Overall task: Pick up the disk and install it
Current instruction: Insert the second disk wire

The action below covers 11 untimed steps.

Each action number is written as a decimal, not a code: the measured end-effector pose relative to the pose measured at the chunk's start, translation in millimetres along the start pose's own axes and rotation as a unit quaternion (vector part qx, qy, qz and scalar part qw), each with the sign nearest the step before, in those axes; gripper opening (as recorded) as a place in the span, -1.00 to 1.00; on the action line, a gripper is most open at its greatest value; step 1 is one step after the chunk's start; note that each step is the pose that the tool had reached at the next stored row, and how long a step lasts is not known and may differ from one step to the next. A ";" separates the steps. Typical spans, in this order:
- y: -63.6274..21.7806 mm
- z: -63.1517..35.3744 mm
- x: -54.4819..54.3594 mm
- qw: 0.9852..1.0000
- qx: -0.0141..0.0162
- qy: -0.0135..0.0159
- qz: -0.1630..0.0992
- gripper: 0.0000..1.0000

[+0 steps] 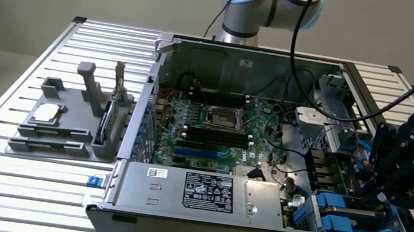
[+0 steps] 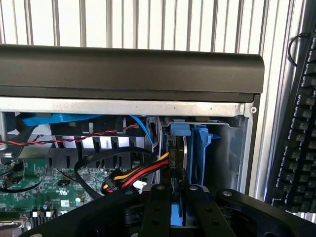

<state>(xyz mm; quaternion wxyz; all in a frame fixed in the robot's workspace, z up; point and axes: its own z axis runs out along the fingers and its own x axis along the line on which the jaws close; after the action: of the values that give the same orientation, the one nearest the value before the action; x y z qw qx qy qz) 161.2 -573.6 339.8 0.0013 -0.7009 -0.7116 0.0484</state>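
A: Blue carrier, silver drive inside it: that's the disk (image 2: 186, 163), standing on edge in the drive bay (image 2: 224, 148) at the corner of the computer case (image 1: 276, 59).

B: Gripper?

A: Gripper (image 2: 178, 195) right above it, fingers (image 2: 157, 207) drawn in narrow on either side of the carrier's top edge. Looks like it's pinching the disk, contact itself is partly hidden.

B: Exterior view?

A: Arm is down over the blue bays (image 1: 341, 210) at the exterior view's right, near the front of the case. Power supply (image 1: 198, 191) just beside.

B: Step?

A: Install, I'd say. Pick-up done, disk mostly down in the slot. Can't tell if it's fully seated.

B: What does the move need?

A: Straight push along the bay rails, no tilt. Red-yellow cable bundle (image 2: 140, 173) sits close beside the slot, could snag. Keyboard (image 2: 301, 123) outside the case, irrelevant.
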 end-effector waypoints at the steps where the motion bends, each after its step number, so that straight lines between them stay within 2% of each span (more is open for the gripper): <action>1: 0.0 0.1 0.0 1.000 0.000 0.000 0.000 -0.67; 11: 0.1 0.8 0.1 1.000 0.000 0.000 -0.002 -0.67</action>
<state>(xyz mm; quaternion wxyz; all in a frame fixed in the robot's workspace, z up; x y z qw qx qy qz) 161.2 -573.5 339.0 0.0012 -0.6997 -0.7128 0.0481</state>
